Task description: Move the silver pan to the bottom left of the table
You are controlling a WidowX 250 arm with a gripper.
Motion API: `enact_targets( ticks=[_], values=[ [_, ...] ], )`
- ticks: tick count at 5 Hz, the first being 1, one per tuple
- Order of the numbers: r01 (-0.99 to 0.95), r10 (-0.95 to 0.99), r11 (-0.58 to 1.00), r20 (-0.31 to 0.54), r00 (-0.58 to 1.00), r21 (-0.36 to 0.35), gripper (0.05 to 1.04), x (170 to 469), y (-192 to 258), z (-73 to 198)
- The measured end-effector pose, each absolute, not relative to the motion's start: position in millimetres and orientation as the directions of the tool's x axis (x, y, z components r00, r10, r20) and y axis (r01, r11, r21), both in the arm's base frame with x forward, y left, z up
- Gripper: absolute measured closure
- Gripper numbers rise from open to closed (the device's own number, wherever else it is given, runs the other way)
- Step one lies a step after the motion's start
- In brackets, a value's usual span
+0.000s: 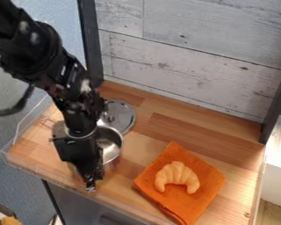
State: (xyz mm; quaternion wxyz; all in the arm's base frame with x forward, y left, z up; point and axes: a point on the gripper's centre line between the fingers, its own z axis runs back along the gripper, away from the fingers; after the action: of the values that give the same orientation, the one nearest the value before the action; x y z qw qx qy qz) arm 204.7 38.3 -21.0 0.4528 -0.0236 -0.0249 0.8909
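The black gripper (89,176) hangs over the left part of the wooden table, close to its front edge. Behind and beneath it stands the silver pan (112,147), upright, its left side largely hidden by the arm. The pan's open, shiny inside faces up to the right of the gripper. Whether the gripper touches the pan's wall cannot be made out.
A round metal lid (120,116) lies just behind the pan. To the right, an orange cloth (205,178) carries a toy croissant (177,176). A clear rim (60,178) runs along the table's front and left edges; a grey plank wall (184,61) rises behind.
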Motion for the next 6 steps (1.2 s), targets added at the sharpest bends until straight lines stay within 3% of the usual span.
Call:
enact_targets(
  ticks=[2,3,5,6],
  values=[
    [-0.804,0.805,-0.592,-0.01,-0.593,-0.059,0.971,210.0,38.6,-32.0],
    [-0.803,0.804,-0.595,-0.014,-0.595,-0.038,0.786,210.8,36.6,-32.2],
    [-0.803,0.805,-0.593,-0.03,-0.593,-0.05,0.178,213.9,35.7,-32.0],
    [-0.806,0.807,-0.591,-0.027,-0.59,-0.041,0.073,213.1,35.4,-31.4]
  ],
)
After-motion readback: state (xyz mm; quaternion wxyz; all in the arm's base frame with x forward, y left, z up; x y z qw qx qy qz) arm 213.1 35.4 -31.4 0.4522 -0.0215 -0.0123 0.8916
